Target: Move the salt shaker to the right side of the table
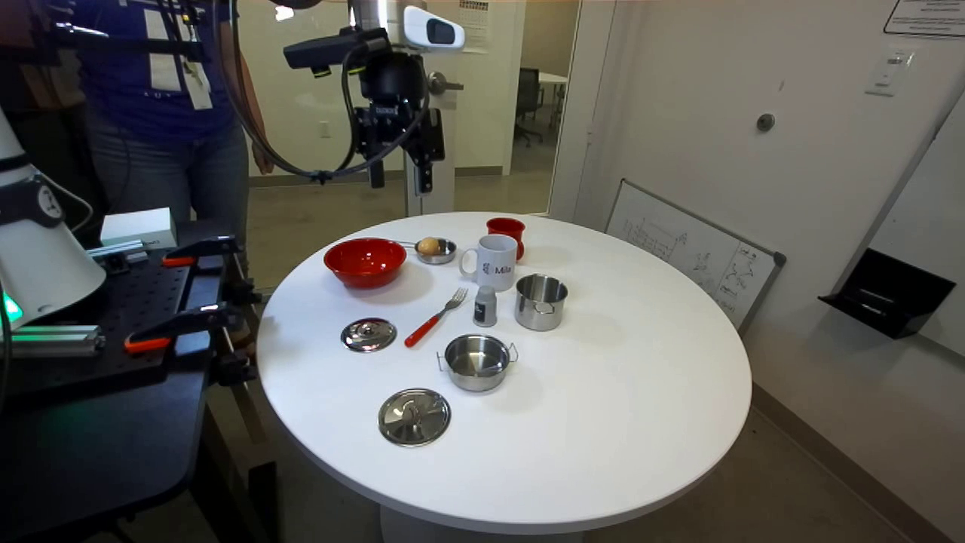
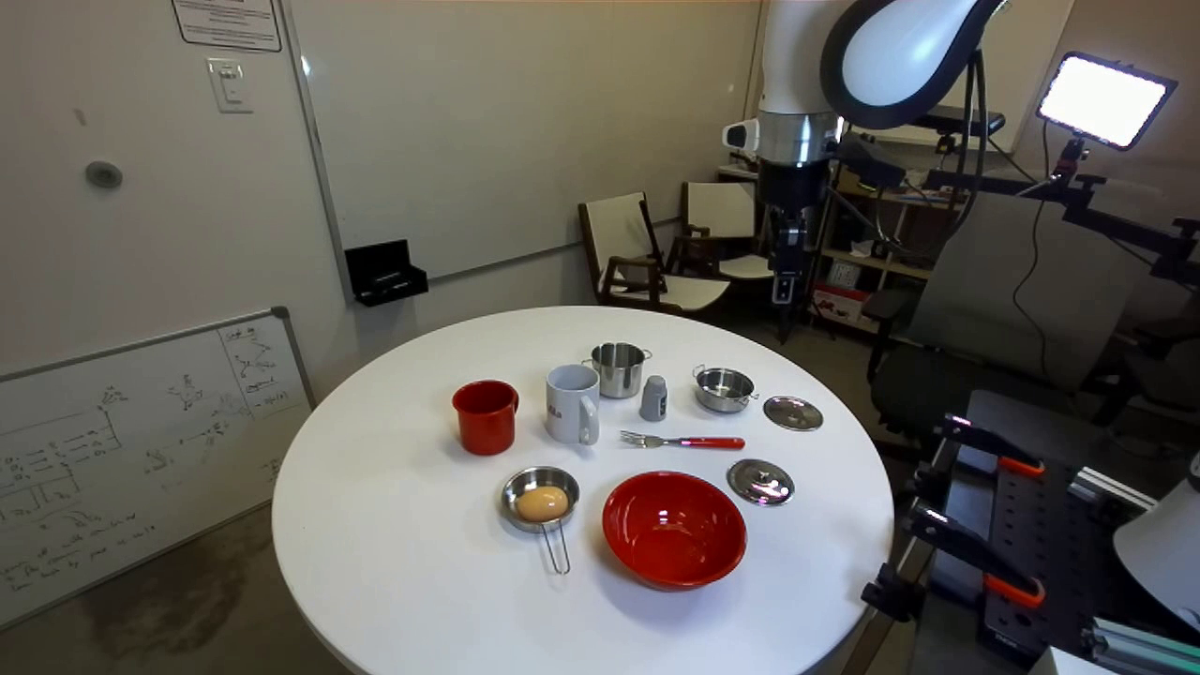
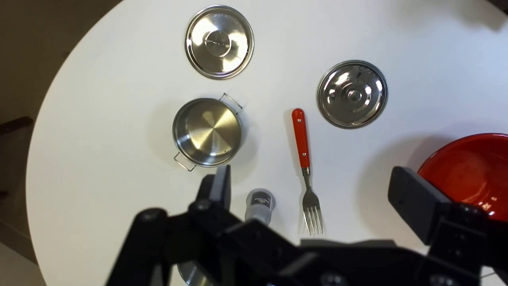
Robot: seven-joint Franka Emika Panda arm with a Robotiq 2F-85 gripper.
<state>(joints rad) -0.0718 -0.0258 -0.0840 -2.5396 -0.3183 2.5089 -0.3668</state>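
The salt shaker (image 1: 485,307) is a small grey cylinder with a dark label. It stands upright near the middle of the round white table (image 1: 618,422), beside the tall steel pot. It shows in both exterior views, here too (image 2: 654,398). In the wrist view the salt shaker (image 3: 260,202) appears just inside the left finger, its top end partly hidden by the gripper. My gripper (image 1: 400,181) is open and empty, high above the table and well apart from the shaker. Its fingers are spread wide in the wrist view (image 3: 311,180); it also hangs high in an exterior view (image 2: 784,286).
Close to the shaker are a tall steel pot (image 1: 540,303), a white mug (image 1: 495,264), a fork (image 1: 437,317) and a low pot (image 1: 477,363). A red cup (image 2: 486,418), red bowl (image 2: 674,531), pan with egg (image 2: 542,502) and two lids (image 3: 219,41) also lie around.
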